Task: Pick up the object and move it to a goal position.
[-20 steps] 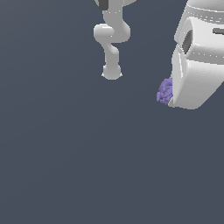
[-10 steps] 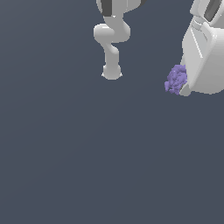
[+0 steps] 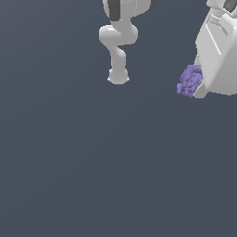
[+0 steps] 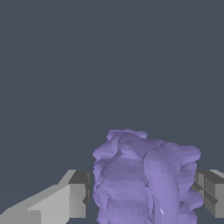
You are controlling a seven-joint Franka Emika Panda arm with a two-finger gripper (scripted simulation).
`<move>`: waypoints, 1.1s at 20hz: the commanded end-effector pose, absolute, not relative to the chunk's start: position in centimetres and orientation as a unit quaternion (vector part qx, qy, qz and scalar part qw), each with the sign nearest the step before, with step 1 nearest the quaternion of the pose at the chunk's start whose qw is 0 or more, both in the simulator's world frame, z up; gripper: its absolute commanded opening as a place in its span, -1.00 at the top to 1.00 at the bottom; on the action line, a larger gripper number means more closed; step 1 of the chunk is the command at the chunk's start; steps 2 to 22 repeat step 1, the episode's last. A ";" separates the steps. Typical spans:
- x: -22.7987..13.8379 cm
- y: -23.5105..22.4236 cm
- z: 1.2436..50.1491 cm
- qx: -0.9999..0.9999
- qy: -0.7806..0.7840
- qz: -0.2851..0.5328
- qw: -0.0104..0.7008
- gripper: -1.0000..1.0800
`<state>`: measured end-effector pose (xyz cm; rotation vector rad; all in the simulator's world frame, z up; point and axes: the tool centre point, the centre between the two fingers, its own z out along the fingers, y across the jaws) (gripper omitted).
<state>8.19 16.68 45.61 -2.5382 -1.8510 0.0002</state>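
The jaws (image 4: 142,192) are closed on the lumpy purple object (image 3: 190,81), one finger (image 4: 76,194) pressed against each side; no writing shows anywhere.

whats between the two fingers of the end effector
The lumpy purple object fills the gap between the fingers, pinched from both sides; the wrist view shows it.

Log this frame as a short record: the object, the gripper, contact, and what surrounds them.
object: lumpy lavender-purple chunk
gripper: white, at the exterior view's right edge, one finger on each side of the chunk
contact: fingers appear closed on the chunk
arm base: white, standing apart from the chunk
surroundings: plain grey floor
goal marker: none visible
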 end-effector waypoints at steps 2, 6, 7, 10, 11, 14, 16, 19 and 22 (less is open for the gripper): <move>8.2 16.7 45.7 -0.808 -0.589 0.000 0.000 1.00; 8.2 16.7 45.7 -0.808 -0.589 0.000 0.000 1.00; 8.2 16.7 45.7 -0.808 -0.589 0.000 0.000 1.00; 8.2 16.7 45.7 -0.808 -0.589 0.000 0.000 1.00; 8.2 16.7 45.7 -0.808 -0.589 0.000 0.000 1.00; 8.2 16.7 45.7 -0.808 -0.589 0.000 0.000 1.00; 8.2 16.7 45.7 -0.808 -0.589 0.000 0.000 1.00; 8.2 16.7 45.7 -0.808 -0.589 0.000 0.000 1.00; 8.2 16.7 45.7 -0.808 -0.589 0.000 0.000 1.00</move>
